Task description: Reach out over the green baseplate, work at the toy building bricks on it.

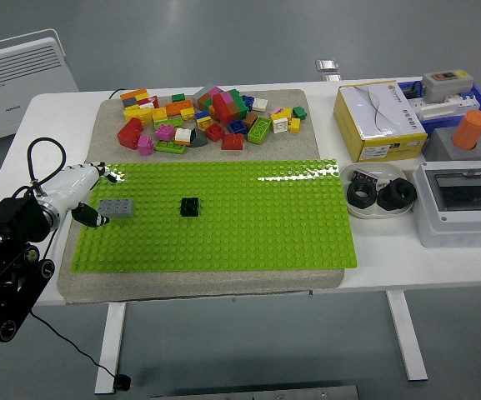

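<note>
Reaching in from the left, my left hand (pixel 90 193) sits at the green baseplate's (pixel 223 242) left edge, fingers wide open beside a grey brick (pixel 116 207) resting on the studs. A black brick (pixel 190 207) stands nearby to its right, apart. The loose brick pile (pixel 207 117) lies beyond on the mat. A yellow box (pixel 379 121) and white dish (pixel 380 196) sit well right.
</note>
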